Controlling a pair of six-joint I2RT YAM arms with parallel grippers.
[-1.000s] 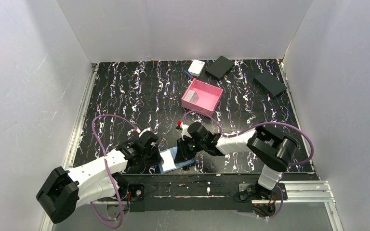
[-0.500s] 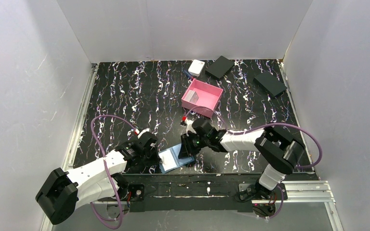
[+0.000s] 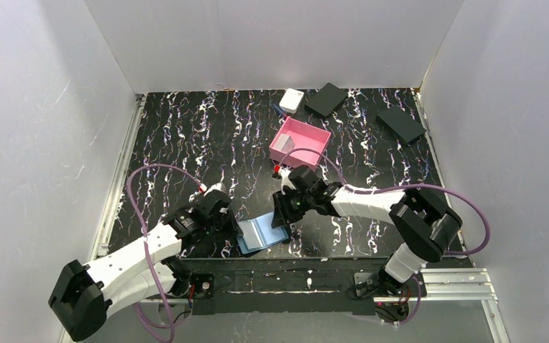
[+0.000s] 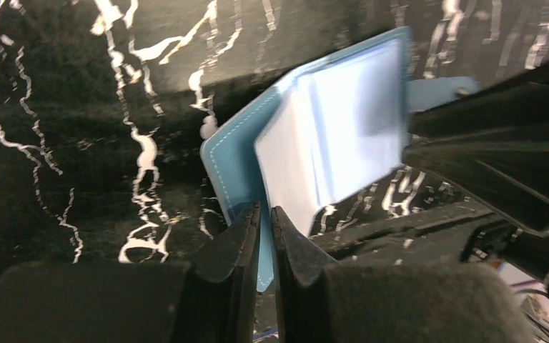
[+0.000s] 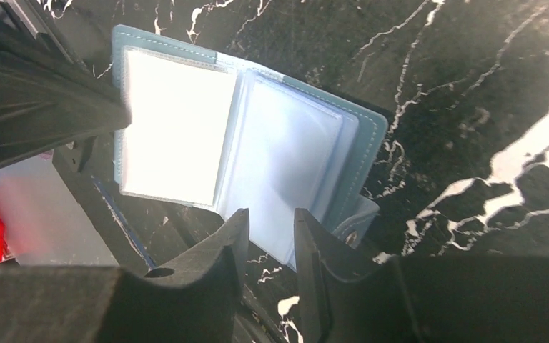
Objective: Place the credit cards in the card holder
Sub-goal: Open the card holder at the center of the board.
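Partly blurred card holder (image 4: 232,161), lower edge hidden inside left pincer (image 4: 266,214)

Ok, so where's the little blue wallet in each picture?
Top external: the card holder lies open low in the middle of the picture, near the front edge of the table.
Left wrist: it fills the upper middle and right.
Right wrist: it fills the upper left and middle.
Shared landmark: the black table with white veins lies under it in all three.
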